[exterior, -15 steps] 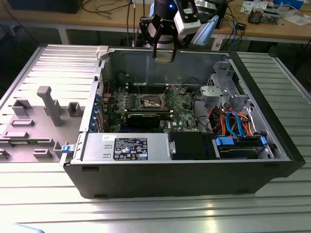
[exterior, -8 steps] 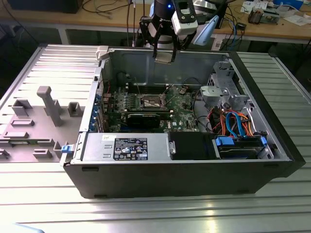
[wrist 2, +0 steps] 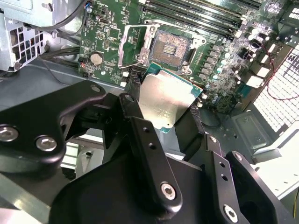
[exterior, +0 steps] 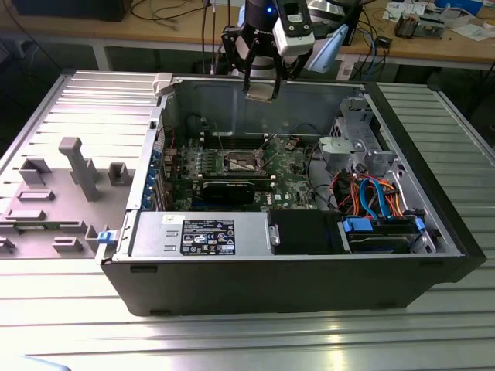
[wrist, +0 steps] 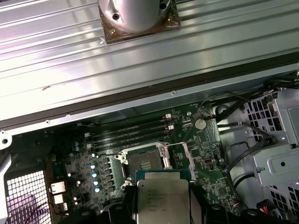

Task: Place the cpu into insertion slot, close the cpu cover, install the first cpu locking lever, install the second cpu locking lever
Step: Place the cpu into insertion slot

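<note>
Ribbed metal table (exterior: 232,344), wooden bench (exterior: 116,32) behind, hand (wrist 2: 164,99) holding cpu (wrist 2: 172,93)

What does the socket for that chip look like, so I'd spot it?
Inside the open computer case lies a green motherboard. Near its middle sits the insertion slot: a square brownish-gold contact field in a grey metal rim, unlike the long black memory slots beside it.

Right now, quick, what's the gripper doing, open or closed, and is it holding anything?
Gripper: closed on the cpu, holding it above the open computer case.
</note>
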Robot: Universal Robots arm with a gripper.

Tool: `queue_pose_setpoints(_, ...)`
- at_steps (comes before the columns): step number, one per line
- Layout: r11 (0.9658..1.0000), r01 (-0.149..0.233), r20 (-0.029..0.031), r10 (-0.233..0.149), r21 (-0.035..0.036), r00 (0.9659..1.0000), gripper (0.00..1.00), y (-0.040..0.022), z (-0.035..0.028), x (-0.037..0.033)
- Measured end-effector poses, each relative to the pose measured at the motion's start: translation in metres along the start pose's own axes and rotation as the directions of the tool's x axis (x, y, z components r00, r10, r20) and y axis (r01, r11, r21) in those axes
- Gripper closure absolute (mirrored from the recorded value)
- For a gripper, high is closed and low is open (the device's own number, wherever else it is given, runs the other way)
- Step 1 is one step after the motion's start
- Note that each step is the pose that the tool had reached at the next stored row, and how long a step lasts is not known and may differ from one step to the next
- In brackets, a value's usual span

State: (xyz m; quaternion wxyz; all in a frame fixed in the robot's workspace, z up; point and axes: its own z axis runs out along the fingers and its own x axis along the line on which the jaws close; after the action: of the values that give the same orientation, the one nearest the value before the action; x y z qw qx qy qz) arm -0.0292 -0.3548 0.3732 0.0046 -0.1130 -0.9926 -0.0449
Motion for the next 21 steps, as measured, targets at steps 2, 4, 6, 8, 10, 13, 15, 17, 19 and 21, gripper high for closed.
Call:
queue_pose_setpoints(2,1.0000,-0.003,0.0002,0.003,0.0000,1.0000,0.46,0.0000,0.0000,0.0000)
queue_pose_setpoints(4,0.9999,-0.012,0.0010,0.012,-0.0003,0.9999,0.46,0.0000,0.0001,0.0000)
queue_pose_setpoints(6,0.9997,-0.024,0.0021,0.024,-0.0005,0.9997,0.46,0.0000,0.0001,0.0000)
queue_pose_setpoints(8,0.9994,-0.034,0.0030,0.034,-0.0007,0.9994,0.46,0.0000,0.0001,0.0000)
queue_pose_setpoints(10,0.9989,-0.047,0.0042,0.047,-0.0010,0.9989,0.46,0.0000,0.0001,0.0000)
queue_pose_setpoints(13,0.9974,-0.072,0.0063,0.072,-0.0015,0.9974,0.46,0.0000,0.0002,0.0000)
queue_pose_setpoints(15,0.9960,-0.089,0.0078,0.089,-0.0018,0.9960,0.46,-0.0001,0.0002,0.0000)
queue_pose_setpoints(17,0.9934,-0.115,0.0100,0.115,-0.0027,0.9934,0.46,-0.0001,0.0005,0.0000)
queue_pose_setpoints(19,0.9911,-0.133,0.0117,0.133,-0.0033,0.9910,0.46,-0.0001,0.0007,0.0000)
queue_pose_setpoints(21,0.9864,-0.164,0.0143,0.165,-0.0043,0.9863,0.46,-0.0001,0.0011,0.0000)
